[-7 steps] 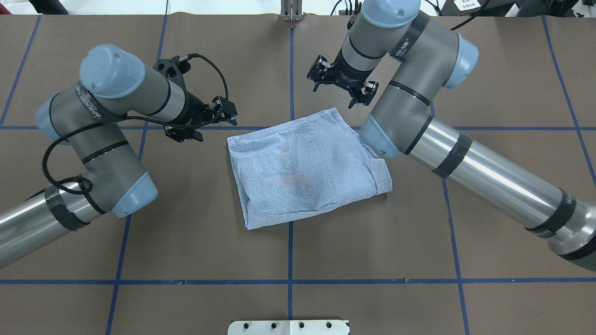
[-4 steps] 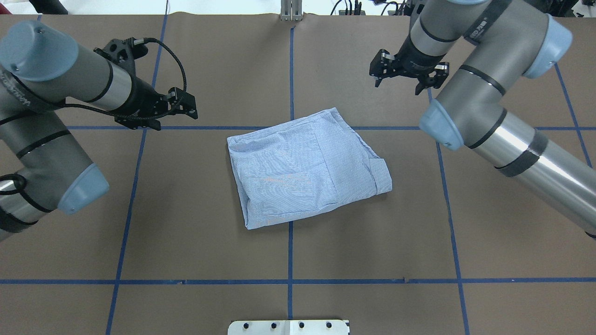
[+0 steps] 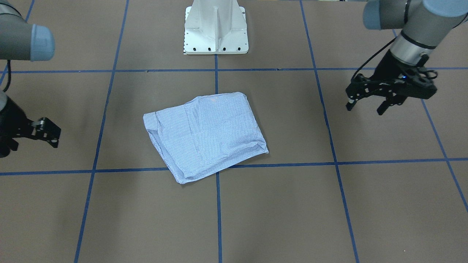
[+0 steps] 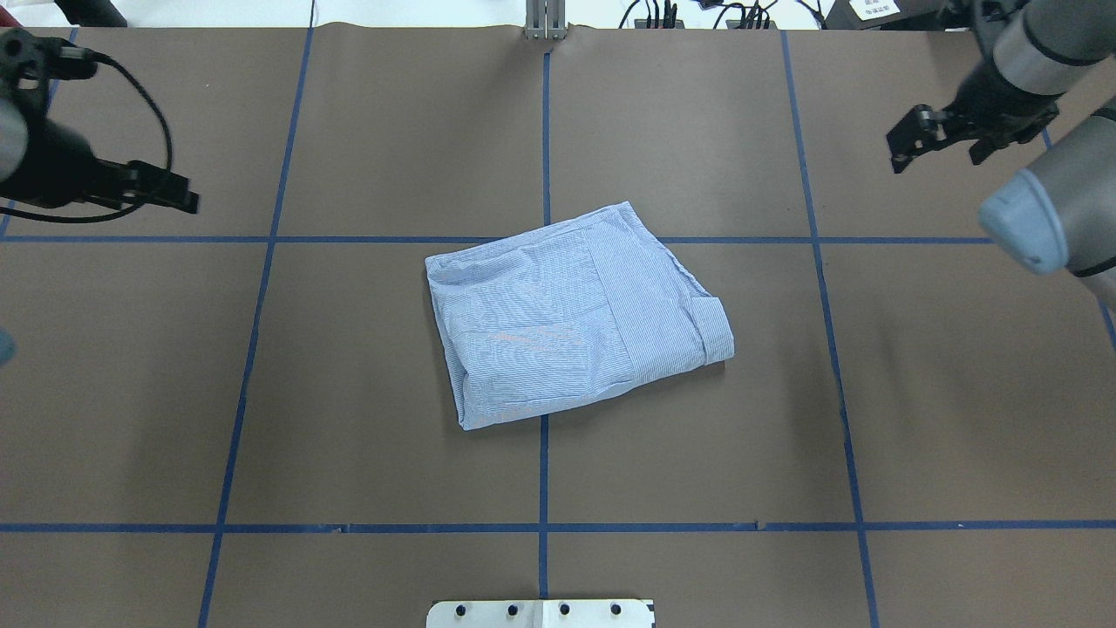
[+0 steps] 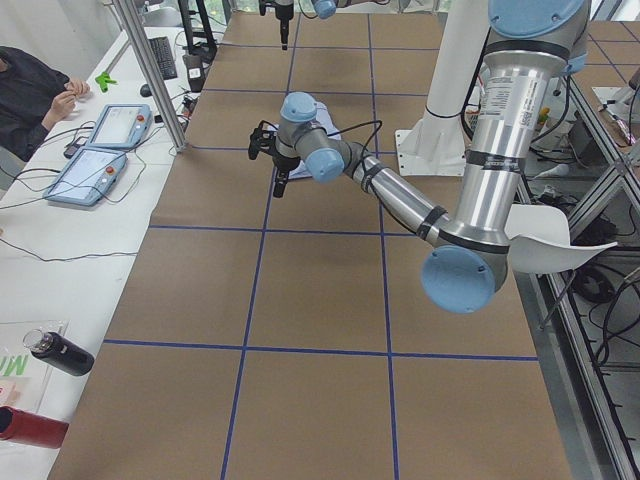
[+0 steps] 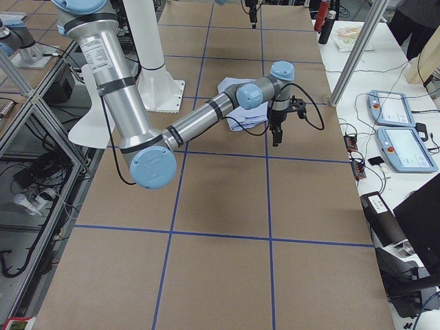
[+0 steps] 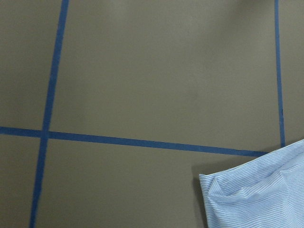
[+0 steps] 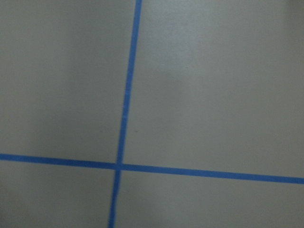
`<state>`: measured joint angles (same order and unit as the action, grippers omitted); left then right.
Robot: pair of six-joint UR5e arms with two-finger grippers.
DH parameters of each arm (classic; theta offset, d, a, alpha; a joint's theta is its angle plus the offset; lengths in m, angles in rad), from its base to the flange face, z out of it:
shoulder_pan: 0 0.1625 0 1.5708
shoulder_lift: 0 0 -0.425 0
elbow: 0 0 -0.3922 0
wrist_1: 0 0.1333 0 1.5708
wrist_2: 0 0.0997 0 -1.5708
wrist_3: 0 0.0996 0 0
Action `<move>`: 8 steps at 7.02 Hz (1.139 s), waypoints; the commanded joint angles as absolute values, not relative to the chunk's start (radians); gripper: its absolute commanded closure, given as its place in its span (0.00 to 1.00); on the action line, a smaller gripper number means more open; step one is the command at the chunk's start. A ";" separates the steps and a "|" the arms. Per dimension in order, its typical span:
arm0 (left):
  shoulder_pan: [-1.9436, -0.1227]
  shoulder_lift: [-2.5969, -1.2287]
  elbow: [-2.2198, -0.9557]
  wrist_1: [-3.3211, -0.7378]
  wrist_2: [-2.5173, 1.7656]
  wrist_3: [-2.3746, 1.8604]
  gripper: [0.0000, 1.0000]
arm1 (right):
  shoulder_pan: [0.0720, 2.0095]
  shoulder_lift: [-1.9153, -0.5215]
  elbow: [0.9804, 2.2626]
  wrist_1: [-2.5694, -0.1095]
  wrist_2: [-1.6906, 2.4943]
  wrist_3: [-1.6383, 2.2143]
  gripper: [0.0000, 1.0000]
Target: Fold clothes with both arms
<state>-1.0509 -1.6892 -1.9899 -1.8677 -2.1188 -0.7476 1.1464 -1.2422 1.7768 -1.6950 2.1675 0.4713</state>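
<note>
left pincer [image 3: 365, 109] [image 4: 183, 194], black two-finger type, is hanging above the brown paper-covered bench [image 4: 349, 131] w/ fingers spread wide, nothing btwn them, touching nothing. right pincer [image 4: 935, 160] [image 3: 49, 133] is doing the same on the opposite side: fingers apart, gripping nothing, off the surface. Both are sitting out near the far corners of the bench in overhead view, well apart from the cloth.

light blue-and-white finely striped shirt [image 4: 567, 314] [image 3: 204, 135] is lying folded into a rough rectangle at bench ctr, skewed a bit vs the blue tape lines [image 4: 544, 131], straddling the ctr line. Its robot-right edge is showing a narrow doubled-over band; the other edges are reading as plain folds, a bit puffy.

Left wrist cam is catching only one shirt corner [image 7: 256, 199] at bottom right; right wrist cam is seeing just bench + tape cross.

Bare brown bench is showing on all four sides of the shirt. white pedestal base [image 3: 215, 29] is sitting at the robot-side edge, apart from the cloth.
</note>
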 commanded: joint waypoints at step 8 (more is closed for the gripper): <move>-1.420 -1.402 -1.816 -1.867 -2.255 -0.206 0.01 | 1.548 -1.610 1.784 -1.694 2.332 -0.054 0.00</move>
<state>-1.4106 -1.4165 -1.8878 -1.8673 -2.2591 -0.2138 1.5278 -1.5865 1.7801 -1.6934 2.3342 -0.0483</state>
